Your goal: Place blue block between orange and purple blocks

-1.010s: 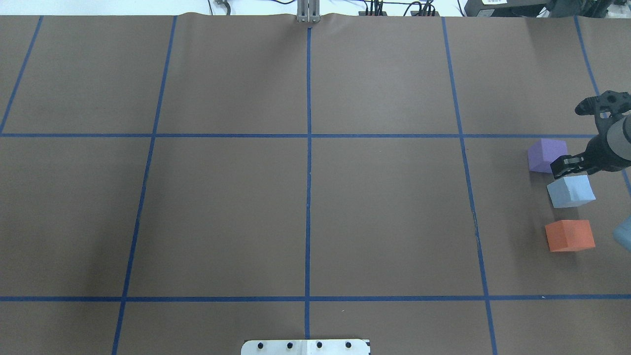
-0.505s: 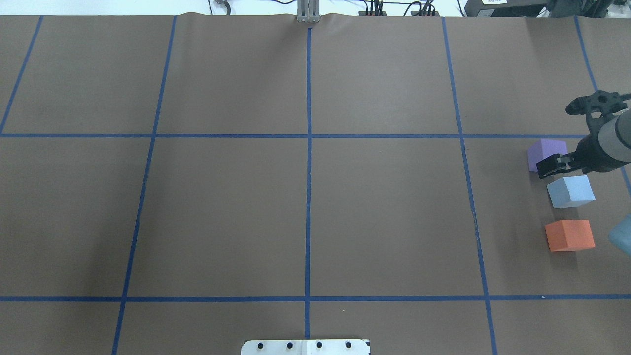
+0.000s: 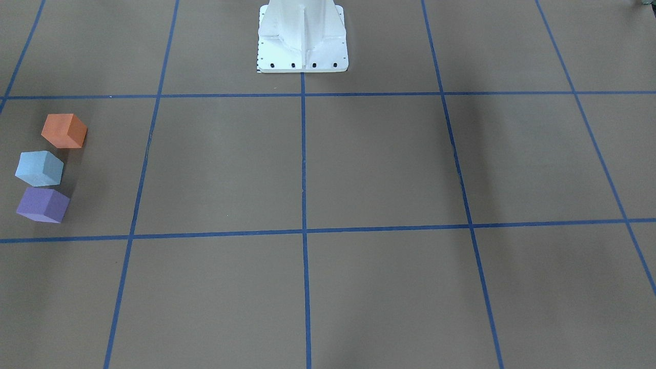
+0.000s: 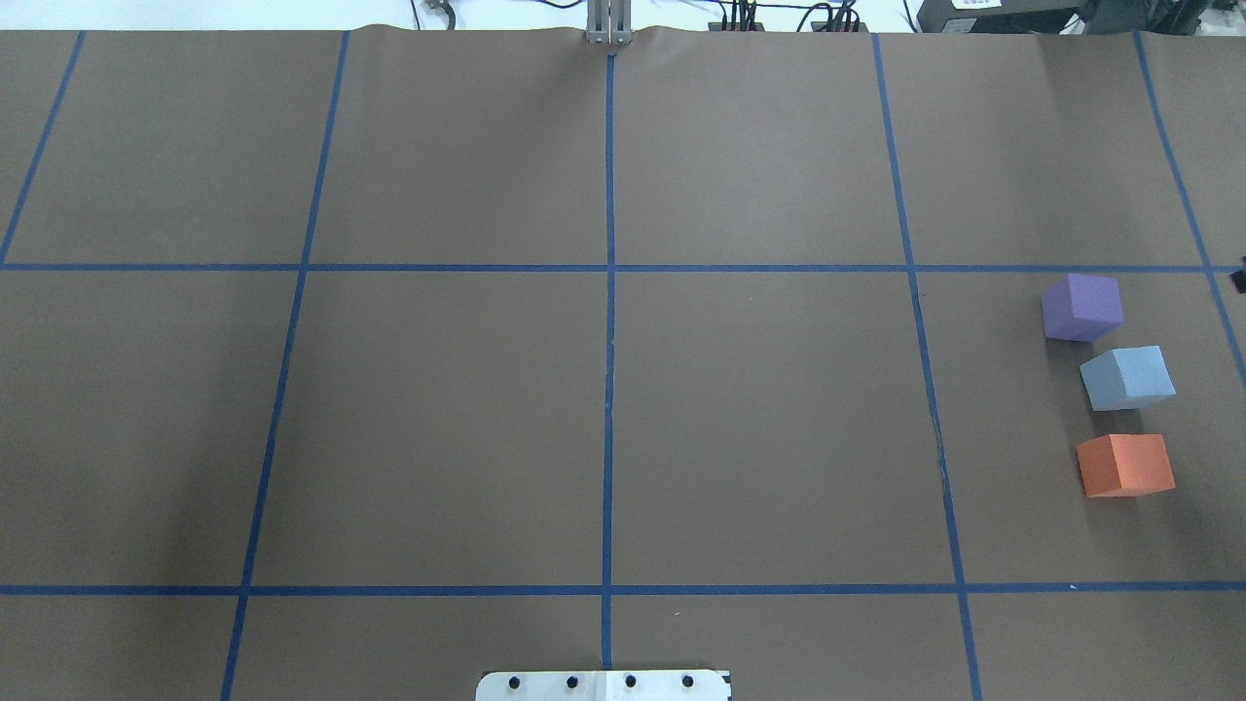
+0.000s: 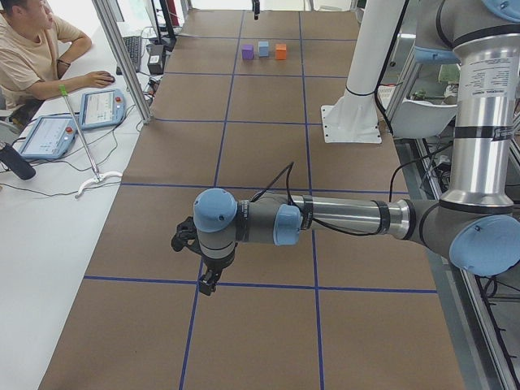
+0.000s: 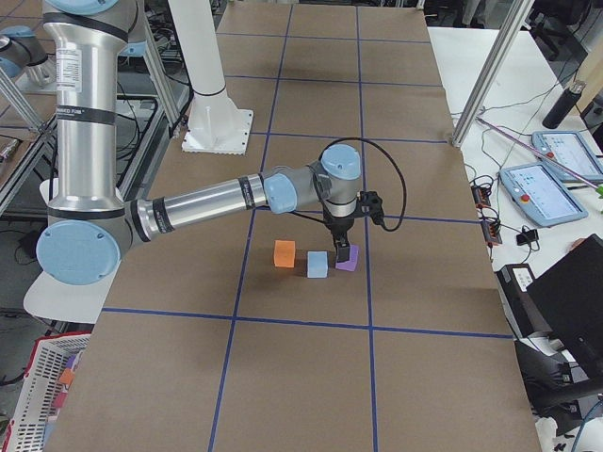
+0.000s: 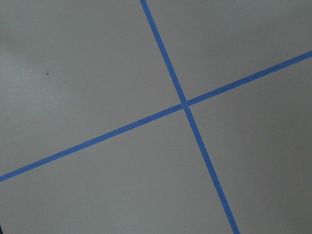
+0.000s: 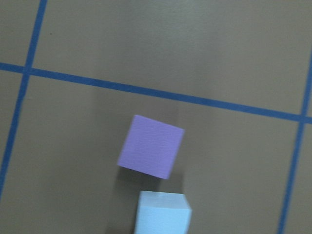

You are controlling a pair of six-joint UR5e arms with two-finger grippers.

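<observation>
The light blue block sits on the brown table between the purple block and the orange block, all three in a row at the right. They also show in the front view, blue, purple, orange. The right wrist view looks down on the purple block and the blue block. My right gripper hangs above the purple block, clear of the blocks; I cannot tell if it is open. My left gripper hovers over bare table far from the blocks; I cannot tell its state.
Blue tape lines divide the table into squares. The white robot base stands at the table's near edge. An operator sits with tablets beside the table's far side. A metal frame post stands there.
My right gripper has drawn away from between the purple and blue blocks and left the overhead view at the right edge. The three blocks have not moved.
</observation>
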